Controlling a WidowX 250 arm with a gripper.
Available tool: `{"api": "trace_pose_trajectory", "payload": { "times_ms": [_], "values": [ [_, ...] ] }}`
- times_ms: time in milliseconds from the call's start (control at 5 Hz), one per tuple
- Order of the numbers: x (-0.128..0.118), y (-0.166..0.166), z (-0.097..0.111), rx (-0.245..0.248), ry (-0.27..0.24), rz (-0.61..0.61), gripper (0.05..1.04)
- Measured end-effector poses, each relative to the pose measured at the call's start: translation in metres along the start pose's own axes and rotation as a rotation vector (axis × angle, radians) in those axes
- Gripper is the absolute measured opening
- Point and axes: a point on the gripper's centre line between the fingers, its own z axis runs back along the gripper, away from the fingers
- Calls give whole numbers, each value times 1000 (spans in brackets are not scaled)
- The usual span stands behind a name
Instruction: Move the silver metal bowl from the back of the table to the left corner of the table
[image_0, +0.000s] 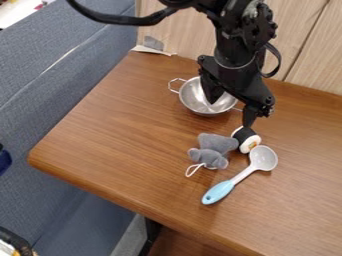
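Your gripper (231, 114) hangs spread wide above the near side of the two-handled metal bowl (193, 98); nearer you than that bowl lies the toy sushi roll (246, 139), probably light and firm, best pinched across its dark band.

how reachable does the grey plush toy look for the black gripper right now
Probably yes: the open black gripper hangs near the grey plush toy and nothing covers it, though the black-and-white cylinder sits close beside it.
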Motion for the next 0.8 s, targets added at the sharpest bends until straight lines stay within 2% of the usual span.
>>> {"api": "trace_pose_trajectory", "payload": {
  "times_ms": [200,400,600,800],
  "values": [
    [-8,-2,-10,-5,41,-5,1000],
    [-18,11,-38,-15,156,-48,1000],
    [-14,28,-45,-15,148,-28,1000],
    [-8,36,-52,5,166,-58,1000]
  ]
}}
